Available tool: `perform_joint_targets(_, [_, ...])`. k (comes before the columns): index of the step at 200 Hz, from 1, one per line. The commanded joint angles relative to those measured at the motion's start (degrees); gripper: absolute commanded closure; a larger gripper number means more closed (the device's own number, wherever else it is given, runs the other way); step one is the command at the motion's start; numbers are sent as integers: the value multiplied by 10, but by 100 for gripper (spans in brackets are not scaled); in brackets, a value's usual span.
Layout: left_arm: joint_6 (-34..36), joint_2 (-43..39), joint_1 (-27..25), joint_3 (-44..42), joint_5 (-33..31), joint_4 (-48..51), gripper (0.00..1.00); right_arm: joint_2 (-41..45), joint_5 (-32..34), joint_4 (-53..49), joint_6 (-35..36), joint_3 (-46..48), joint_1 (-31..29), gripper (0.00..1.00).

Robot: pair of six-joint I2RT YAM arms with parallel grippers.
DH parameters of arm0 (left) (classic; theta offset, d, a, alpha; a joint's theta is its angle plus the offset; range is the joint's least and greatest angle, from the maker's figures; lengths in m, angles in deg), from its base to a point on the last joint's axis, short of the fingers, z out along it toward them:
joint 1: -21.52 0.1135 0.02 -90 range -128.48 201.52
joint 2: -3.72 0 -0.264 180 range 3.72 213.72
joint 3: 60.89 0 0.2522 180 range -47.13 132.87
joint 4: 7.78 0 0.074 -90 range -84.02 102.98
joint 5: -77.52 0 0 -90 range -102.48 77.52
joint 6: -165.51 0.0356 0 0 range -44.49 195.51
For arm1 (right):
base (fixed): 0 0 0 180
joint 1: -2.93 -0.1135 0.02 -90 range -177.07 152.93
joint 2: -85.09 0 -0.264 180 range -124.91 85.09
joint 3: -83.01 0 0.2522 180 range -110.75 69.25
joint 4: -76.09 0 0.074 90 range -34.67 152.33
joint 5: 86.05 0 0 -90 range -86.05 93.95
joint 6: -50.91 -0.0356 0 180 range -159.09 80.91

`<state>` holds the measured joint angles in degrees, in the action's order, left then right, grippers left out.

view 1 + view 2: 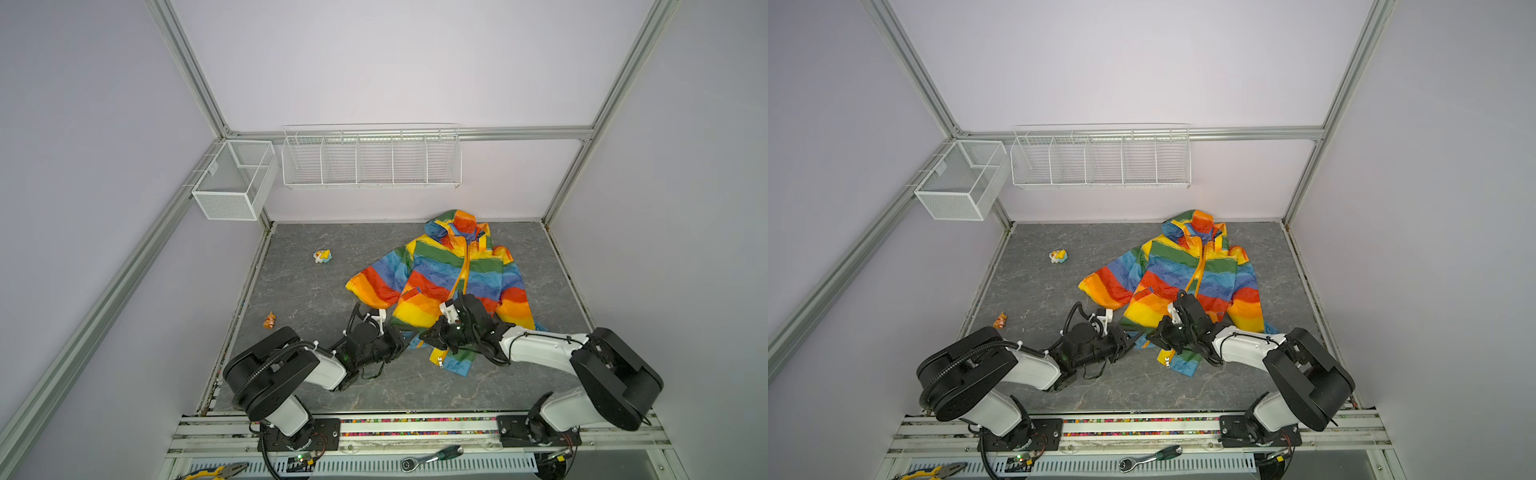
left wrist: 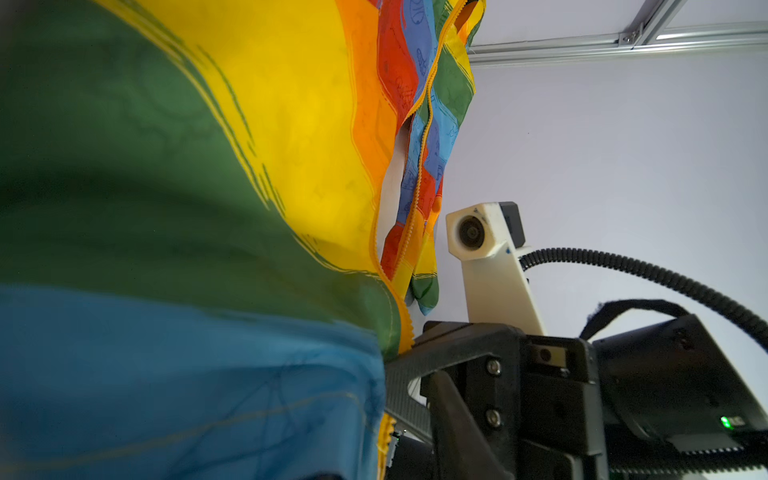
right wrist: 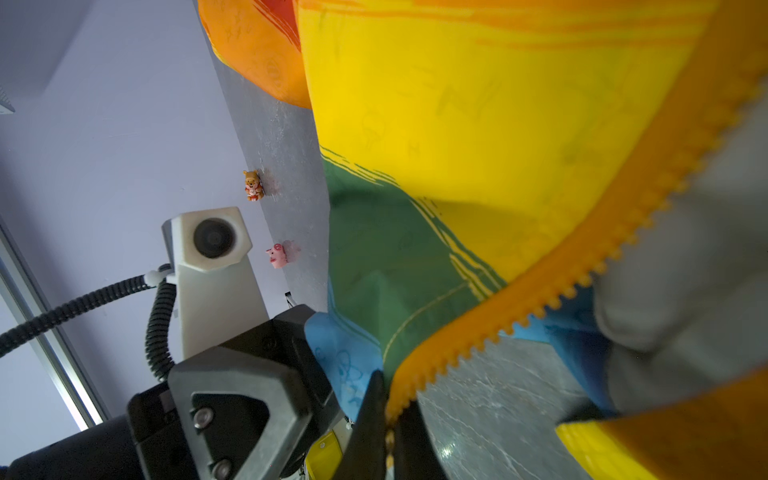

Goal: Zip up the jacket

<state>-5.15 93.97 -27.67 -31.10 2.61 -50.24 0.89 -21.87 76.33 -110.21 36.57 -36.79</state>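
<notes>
The right arm's fingers, two dark blades, are pressed together on the toothed orange zipper tape. The tape runs along the lower front edge of a small hooded jacket made of thin fabric with broad red, orange, yellow, green and blue stripes. Pale lining shows behind the tape. Just beside them, the grey and black left arm's fingers meet the blue hem of the same garment. Whether they pinch the cloth or only touch it cannot be told, as fabric fills most of the left wrist view. In both top views the two arms point at each other, their tips close together at the hem, where the cloth stands clear of the surface. The jacket lies right of centre on a dark grey, marble-patterned tabletop, front up, with its hood toward the back wall and one sleeve spread to the left. A loose striped corner carrying a small silver metal piece rests on the tabletop nearer the front edge. Well apart to the left sit a small yellow and white toy and a small orange bear figure. The right wrist view also shows a small pink pig figure. A white wire rack of five compartments hangs on the back wall, and a white mesh basket hangs in the left corner. A green-handled ratchet and yellow-handled pliers lie on the front rail.
</notes>
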Motion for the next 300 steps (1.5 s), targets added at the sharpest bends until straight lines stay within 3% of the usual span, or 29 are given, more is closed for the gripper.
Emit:
perform_joint_targets(1, [12,-16,-3,13,11,33,85,13,-3,-5,0,4,6,93])
perform_joint_targets(11, [16,-25,-3,14,12,44,92,15,-1,-8,-1,4,7,91])
perform_joint_targets(25, [21,-38,-3,15,13,63,99,17,2,-9,-3,4,9,81])
perform_joint_targets(61, [44,-83,-3,30,14,137,100,12,7,14,-12,6,13,56])
perform_joint_targets(123, [65,-120,-4,52,23,204,100,-44,-12,123,-52,3,15,51])
perform_joint_targets(146, [62,-116,-4,53,26,198,100,-52,-9,150,-62,7,15,56])
perform_joint_targets(178, [66,-114,-4,53,31,204,96,-47,-5,148,-60,10,14,79])
perform_joint_targets(205, [73,-117,-4,51,39,207,61,-46,-9,142,-50,12,16,93])
perform_joint_targets(221, [75,-119,-4,53,48,204,53,-47,-12,142,-38,16,17,93])
perform_joint_targets(248, [77,-115,-3,55,62,201,55,-49,-8,154,-10,28,20,93])
perform_joint_targets(300, [77,-87,-7,58,90,172,65,-106,-43,291,-8,49,26,93])
